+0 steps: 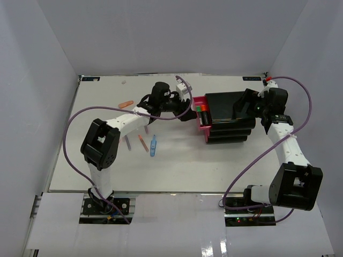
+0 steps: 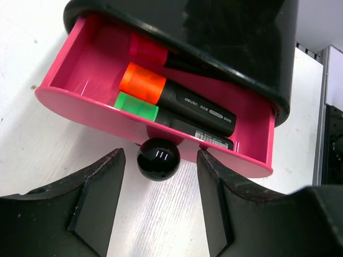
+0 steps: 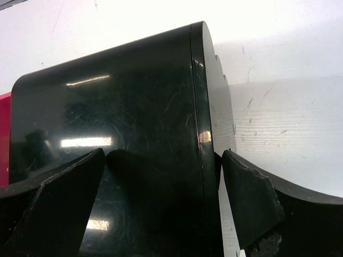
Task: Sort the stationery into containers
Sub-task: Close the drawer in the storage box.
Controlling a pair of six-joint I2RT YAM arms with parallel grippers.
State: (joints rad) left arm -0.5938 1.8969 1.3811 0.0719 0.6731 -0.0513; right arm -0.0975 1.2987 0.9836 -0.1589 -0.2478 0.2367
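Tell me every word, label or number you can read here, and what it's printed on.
"deli" (probably, the print is small): white lettering on the black barrel of the orange-capped highlighter in the open pink drawer. The characters after it are too small to read.
Barcode sticker on the green-capped highlighter: digits unreadable.
Dark labels at the far corners of the table: too blurred to read.

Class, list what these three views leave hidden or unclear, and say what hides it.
- Left wrist: the pink-capped highlighter has its body hidden under the cabinet.
- Top external: the grey-blue pen lies partly behind the left arm and is too small for detail.
- Right wrist: the drawer is cut off by the left edge.
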